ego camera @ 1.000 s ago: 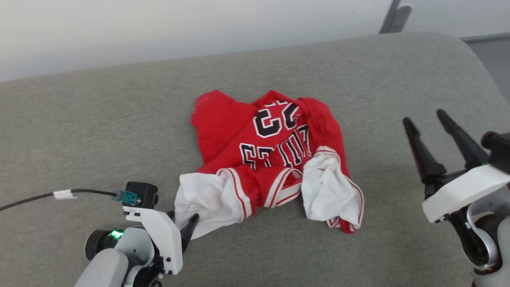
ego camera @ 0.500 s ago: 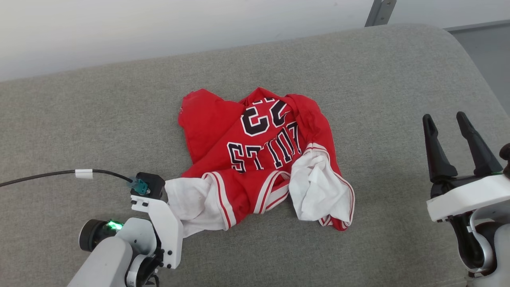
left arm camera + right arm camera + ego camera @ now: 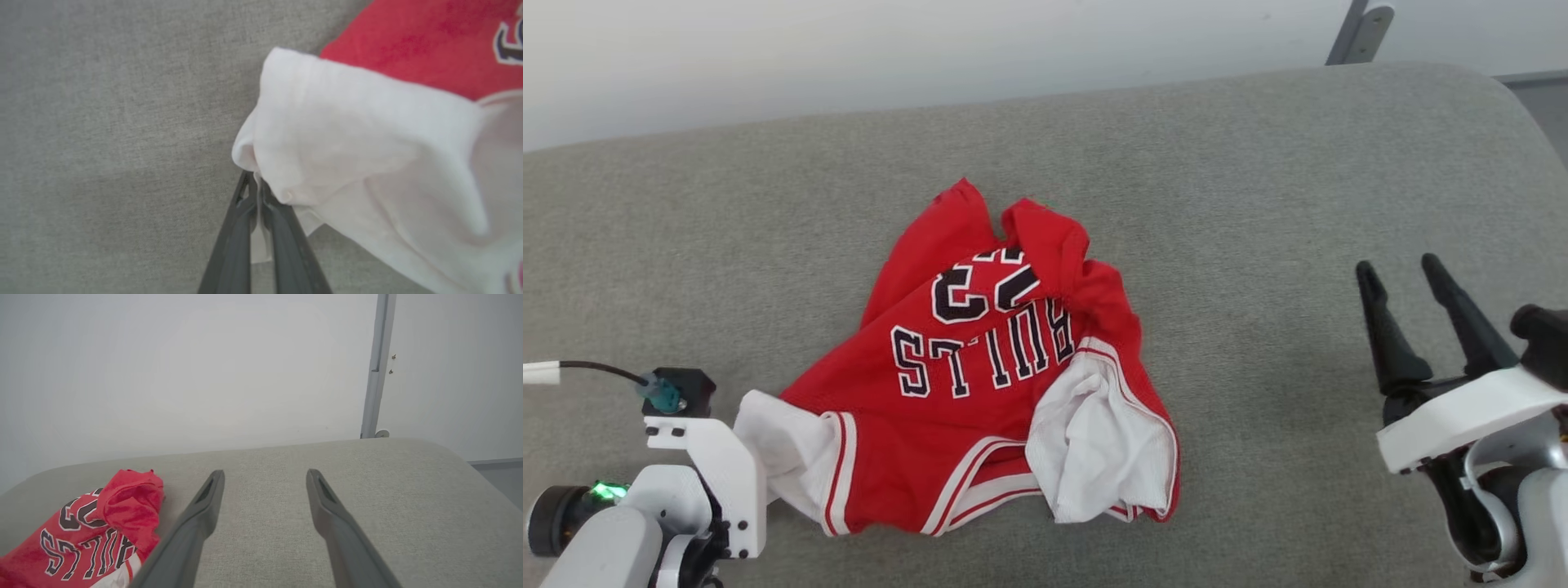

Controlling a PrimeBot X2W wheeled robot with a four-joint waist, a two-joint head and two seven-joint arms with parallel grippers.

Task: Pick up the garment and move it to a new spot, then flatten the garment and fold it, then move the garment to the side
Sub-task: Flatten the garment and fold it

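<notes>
Head view: crumpled red soft-fabric T-shirt with white sleeves (image 3: 980,384) lies centre-left of frame on grey fabric cushion (image 3: 1258,180). Left wrist view: left gripper (image 3: 255,187) pinched tight on white sleeve edge. Lower right: right gripper (image 3: 1396,265) spread, empty. Flattening apparently under way; folding, moving aside both remain.

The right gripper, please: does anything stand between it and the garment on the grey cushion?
Nothing visible does: only bare cushion lies between the open right gripper and the garment. The left gripper is shut on its white sleeve.
</notes>
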